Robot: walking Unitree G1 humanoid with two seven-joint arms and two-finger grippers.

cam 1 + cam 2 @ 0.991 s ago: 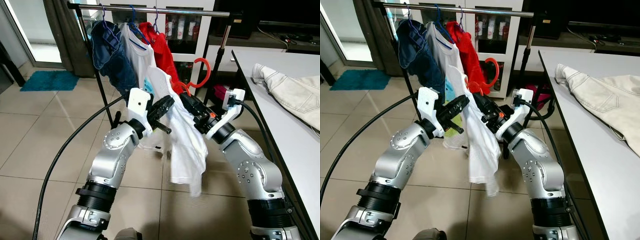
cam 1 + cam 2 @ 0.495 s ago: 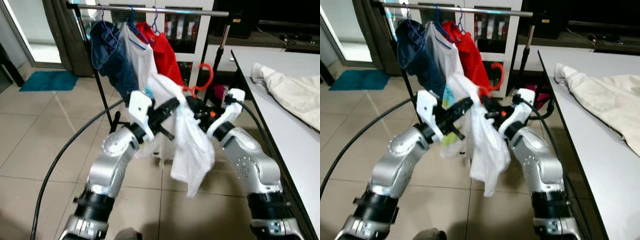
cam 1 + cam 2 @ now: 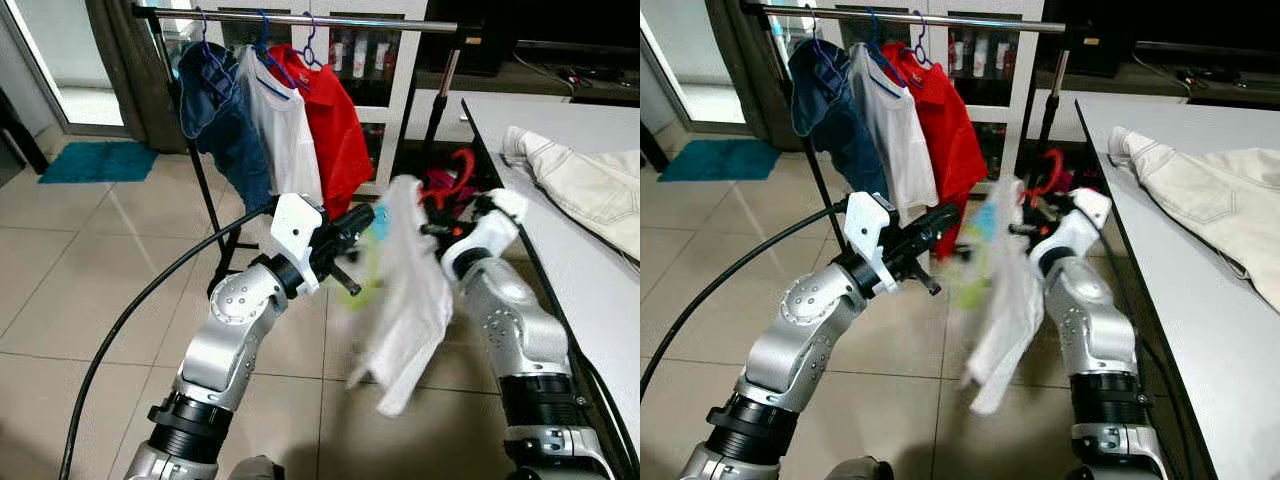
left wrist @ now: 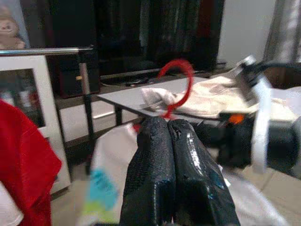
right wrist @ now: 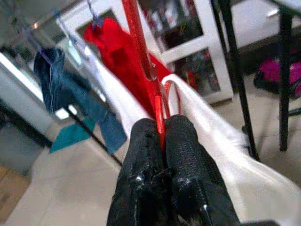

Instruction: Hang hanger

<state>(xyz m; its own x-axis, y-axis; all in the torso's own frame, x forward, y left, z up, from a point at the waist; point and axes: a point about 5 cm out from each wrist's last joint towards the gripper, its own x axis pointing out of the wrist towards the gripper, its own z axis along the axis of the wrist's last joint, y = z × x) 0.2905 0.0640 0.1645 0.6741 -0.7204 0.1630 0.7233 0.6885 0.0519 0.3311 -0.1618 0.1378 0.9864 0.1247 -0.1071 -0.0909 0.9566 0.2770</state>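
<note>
A home's living area: tiled floor (image 3: 80, 270), a clothes rack (image 3: 300, 20) hung with shirts, a white cabinet (image 3: 385, 75), a teal rug (image 3: 85, 160).

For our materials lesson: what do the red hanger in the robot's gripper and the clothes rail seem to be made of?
Red hanger: probably plastic, judging by its smooth, glossy, evenly coloured stem, pinched in the right gripper.
Clothes rail: looks like metal, a thin, straight silvery bar with a bright sheen, on dark uprights.
</note>
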